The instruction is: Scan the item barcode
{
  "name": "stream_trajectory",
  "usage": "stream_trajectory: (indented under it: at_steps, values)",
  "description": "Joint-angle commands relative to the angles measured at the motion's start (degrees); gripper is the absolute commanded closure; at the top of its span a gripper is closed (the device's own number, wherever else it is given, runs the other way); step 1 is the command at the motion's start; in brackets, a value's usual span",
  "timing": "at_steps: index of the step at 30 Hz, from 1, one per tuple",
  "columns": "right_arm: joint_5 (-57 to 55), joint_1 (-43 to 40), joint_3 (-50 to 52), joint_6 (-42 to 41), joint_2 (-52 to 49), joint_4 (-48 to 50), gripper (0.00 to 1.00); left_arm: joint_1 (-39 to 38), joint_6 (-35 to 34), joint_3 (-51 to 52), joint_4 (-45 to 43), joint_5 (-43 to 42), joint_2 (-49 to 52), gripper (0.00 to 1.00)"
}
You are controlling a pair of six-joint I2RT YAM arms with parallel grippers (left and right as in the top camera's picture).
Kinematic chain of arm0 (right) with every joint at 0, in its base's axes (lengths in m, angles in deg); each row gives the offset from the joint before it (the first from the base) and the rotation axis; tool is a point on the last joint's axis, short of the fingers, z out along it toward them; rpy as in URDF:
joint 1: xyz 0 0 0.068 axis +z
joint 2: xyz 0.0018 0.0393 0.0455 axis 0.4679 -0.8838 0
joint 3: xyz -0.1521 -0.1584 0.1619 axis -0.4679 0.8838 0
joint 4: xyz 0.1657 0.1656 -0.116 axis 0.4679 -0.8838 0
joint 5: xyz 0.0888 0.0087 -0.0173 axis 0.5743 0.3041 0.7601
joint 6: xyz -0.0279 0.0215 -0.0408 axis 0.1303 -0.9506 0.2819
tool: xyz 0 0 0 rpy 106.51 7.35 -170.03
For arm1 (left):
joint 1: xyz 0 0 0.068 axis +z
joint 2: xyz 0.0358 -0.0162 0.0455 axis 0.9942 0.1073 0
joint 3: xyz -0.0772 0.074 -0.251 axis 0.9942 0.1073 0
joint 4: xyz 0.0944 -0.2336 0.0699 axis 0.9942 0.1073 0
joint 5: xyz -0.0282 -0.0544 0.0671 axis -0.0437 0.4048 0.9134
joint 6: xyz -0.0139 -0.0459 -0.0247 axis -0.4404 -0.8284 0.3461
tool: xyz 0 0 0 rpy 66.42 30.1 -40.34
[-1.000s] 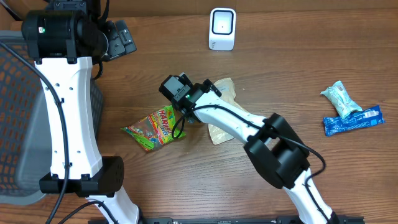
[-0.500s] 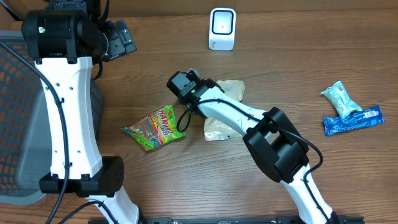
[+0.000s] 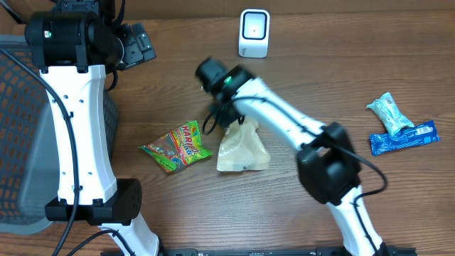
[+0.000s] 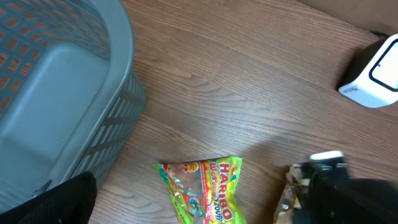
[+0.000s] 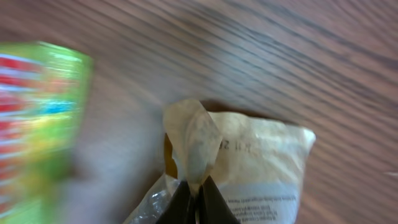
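— Two arms show from overhead. Which one has the item?
— The right arm. The right gripper [image 3: 229, 117] is clenched on the upper corner of the tan bag [image 3: 243, 148]. In the right wrist view its dark fingertips [image 5: 181, 199] pinch a folded peak of the bag's material.
— Where does the bag sit?
— Near the middle of the bench [image 3: 341, 57]. It is just beside the Haribo packet [image 3: 178, 146], which lies flat toward the left arm's side, apart from the bag. Whether the bag's lower edge rests on the wood cannot be told.
— And the scanner?
— The white scanner [image 3: 254, 33] stands upright at the far edge, well apart from the bag. Some print shows on the bag in the wrist view, but it is too blurred to read.
— What is the state of the other arm?
— The left gripper [image 3: 138, 44] is released and holds nothing. It is at the far left, near the grey basket [image 3: 14, 142].
— What else is on the bench?
— A pale green wrapper [image 3: 389, 114] and a blue wrapper [image 3: 403, 137] lie close together at the right edge.
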Motion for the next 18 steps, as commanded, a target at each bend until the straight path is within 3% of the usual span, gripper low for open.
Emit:
stream_trajectory:
  at_steps: [1,4,7,14,18]
  values:
    - [30.34,-7.58,-3.02,0.22,6.1,0.22,0.96,-0.02,-0.37,-0.63,-0.02,0.76,-0.66,0.0]
    - [51.6,-15.37,-1.57,4.2,5.64,1.57,0.96,-0.02,-0.37,-0.63,-0.02,0.79,-0.66,0.0]
    - [60.74,-20.72,2.21,4.57,4.44,4.02,0.96,-0.02,-0.37,-0.63,0.0,0.76,-0.66,0.0]
    - [68.35,-24.68,18.14,1.11,0.66,17.55,0.96,-0.02,-0.37,-0.63,-0.02,0.76,-0.66,0.0]
    - [57.59,-27.19,18.86,-2.29,0.68,20.0,0.96,-0.02,-0.37,-0.63,-0.02,0.76,-0.66,0.0]
